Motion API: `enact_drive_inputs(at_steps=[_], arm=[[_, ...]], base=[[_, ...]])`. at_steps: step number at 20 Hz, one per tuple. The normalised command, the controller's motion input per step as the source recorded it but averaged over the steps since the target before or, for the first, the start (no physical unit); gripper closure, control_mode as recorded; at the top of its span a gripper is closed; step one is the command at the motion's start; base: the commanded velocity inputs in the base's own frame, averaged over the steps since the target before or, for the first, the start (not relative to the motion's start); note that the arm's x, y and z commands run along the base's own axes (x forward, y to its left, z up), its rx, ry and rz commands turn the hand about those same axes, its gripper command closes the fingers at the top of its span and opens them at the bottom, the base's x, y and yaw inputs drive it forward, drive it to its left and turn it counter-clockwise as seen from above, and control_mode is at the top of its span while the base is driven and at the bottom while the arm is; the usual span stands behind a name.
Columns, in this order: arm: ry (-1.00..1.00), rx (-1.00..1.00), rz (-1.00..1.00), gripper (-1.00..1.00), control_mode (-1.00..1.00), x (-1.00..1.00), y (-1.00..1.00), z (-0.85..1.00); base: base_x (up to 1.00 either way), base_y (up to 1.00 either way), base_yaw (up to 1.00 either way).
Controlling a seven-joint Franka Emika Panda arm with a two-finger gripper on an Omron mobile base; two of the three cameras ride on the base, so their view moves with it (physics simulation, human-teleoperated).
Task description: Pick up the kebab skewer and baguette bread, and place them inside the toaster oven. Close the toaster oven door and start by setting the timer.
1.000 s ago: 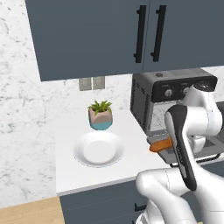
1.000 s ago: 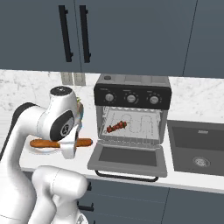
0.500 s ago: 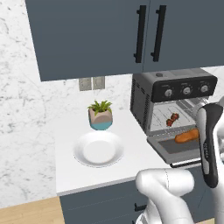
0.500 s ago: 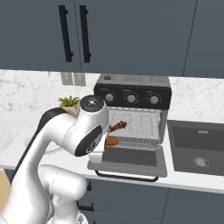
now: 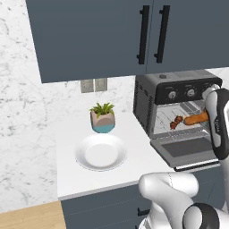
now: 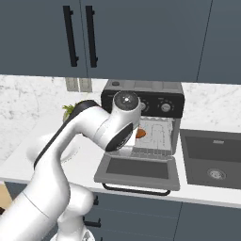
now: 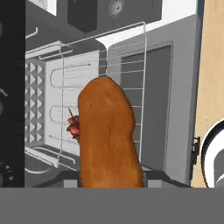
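gripper [image 7: 111,186] clamped on the baguette bread [image 7: 108,140], one loaf, held lengthwise & poking into the toaster oven [image 5: 179,107] mouth above the wire rack [image 7: 105,87]. kebab skewer [image 5: 177,121], one, lies on the rack inside, just left of the baguette in left base view. toaster oven door [image 6: 139,169] dropped flat, overhangs the worktop [image 5: 89,174] front edge. 3 knobs up top; no writing legible. further left: 1 white plate [image 5: 100,153], 1 potted plant [image 5: 103,118], open worktop around them.

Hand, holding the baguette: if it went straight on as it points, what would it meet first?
Probably the toaster oven's wire rack, beside the kebab skewer; the baguette bread would touch before the hand. Depth unclear.
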Motion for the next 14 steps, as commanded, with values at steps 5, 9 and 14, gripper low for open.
enact_drive_inputs(at_steps=[5, 9, 14], arm=[[-0.07, 0.00, 0.01, 1.00, -1.00, 0.46, -0.26, 0.01], [-0.09, 0.00, 0.01, 1.00, -1.00, 0.06, -0.31, -0.09], [-0.11, 0.00, 0.00, 1.00, -1.00, 0.01, -0.39, -0.39]], base=[[0.00, 0.00, 0.00], [0.00, 0.00, 0.00], [0.00, 0.00, 0.00]])
